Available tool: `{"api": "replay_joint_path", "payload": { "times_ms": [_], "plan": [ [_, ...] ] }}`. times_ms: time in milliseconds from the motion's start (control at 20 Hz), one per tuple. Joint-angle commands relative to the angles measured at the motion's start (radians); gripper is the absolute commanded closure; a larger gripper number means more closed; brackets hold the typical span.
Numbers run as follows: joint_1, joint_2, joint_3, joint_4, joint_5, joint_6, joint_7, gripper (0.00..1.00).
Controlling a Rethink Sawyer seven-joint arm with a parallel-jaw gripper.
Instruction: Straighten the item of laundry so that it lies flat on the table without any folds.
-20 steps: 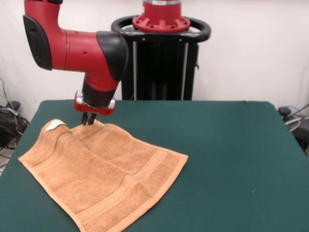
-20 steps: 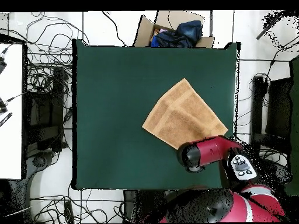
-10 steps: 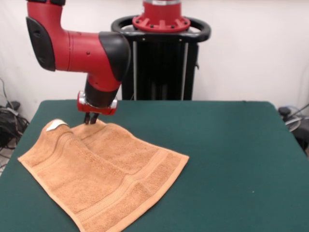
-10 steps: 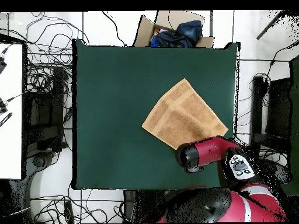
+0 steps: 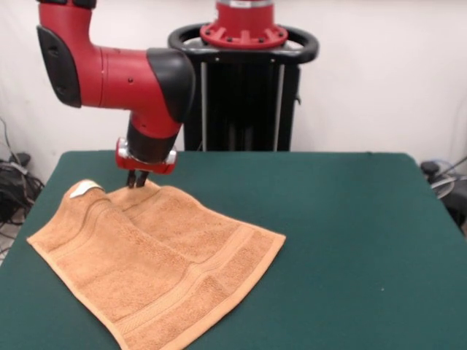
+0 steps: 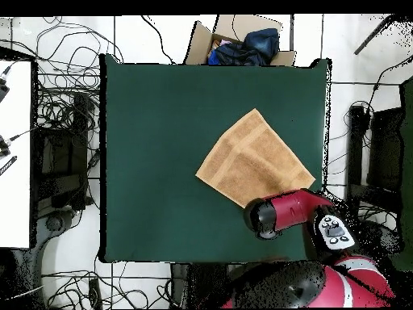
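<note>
The orange-tan towel point(image 5: 157, 266) lies on the dark green table point(image 5: 350, 240) at its left in the front view, with one part folded over along a ridge and the white loop tag point(image 5: 80, 190) at its far left corner. In the overhead view the towel point(image 6: 252, 161) lies toward the table's point(image 6: 161, 145) right near side. My gripper point(image 5: 136, 180) hangs from the red arm at the towel's far edge, its fingers close together and pinching the raised edge. In the overhead view the arm's wrist point(image 6: 270, 215) hides the gripper.
The black pedestal point(image 5: 244, 95) stands behind the table's far edge. In the overhead view a cardboard box with blue cloth point(image 6: 242, 42) sits beyond the table's far side, and cables point(image 6: 60, 105) lie on the floor to the left.
The arm has hardly moved in the front view. The towel has hardly moved.
</note>
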Motion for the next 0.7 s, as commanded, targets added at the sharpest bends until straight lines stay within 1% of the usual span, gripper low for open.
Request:
{"api": "replay_joint_path", "payload": {
  "times_ms": [50,250,700],
  "plan": [
    [-0.045,0.144,0.157,0.057,0.051,-0.037,-0.127,1.0],
    [-0.058,0.143,0.166,0.076,0.07,-0.012,-0.136,1.0],
    [-0.084,0.151,0.186,0.118,0.09,-0.005,-0.15,1.0]
  ]
}}
